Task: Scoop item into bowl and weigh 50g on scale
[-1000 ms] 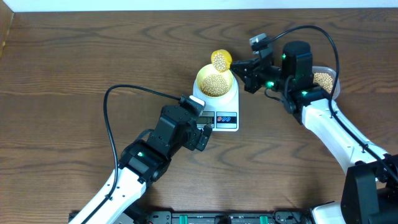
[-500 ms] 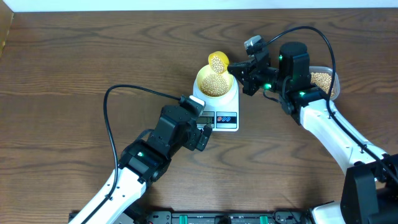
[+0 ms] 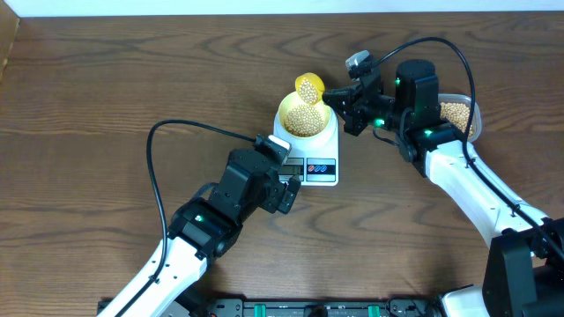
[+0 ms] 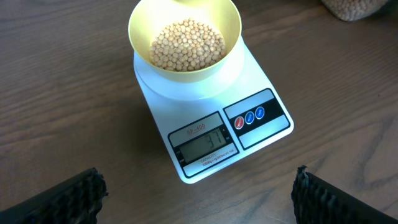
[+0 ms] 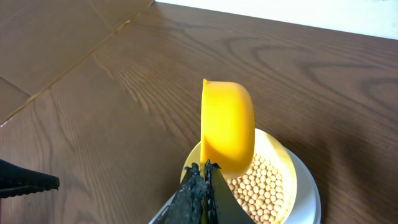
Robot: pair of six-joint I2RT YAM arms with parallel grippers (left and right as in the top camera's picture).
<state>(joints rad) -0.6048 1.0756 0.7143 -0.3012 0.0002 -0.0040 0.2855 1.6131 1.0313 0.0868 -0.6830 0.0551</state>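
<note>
Middle of the bench: white scale, with display and buttons along its near edge, digits lit but hard to read. On its platform, the pale-yellow bowl, partly filled with tan beans.

Right tool: clamped tight on the handle of a yellow spoon, reaching in from the right. Spoon head over the far rim of the bowl, just above it, tipped onto its side in the wrist view. Seen from overhead, a load of beans in the spoon head.

Left tool: spread fully wide, gripping nothing, hovering at the near side of the scale. One finger at each lower corner of the wrist view, both apart from the scale.

Far right, partly hidden behind the right arm: clear tub with more beans inside.
</note>
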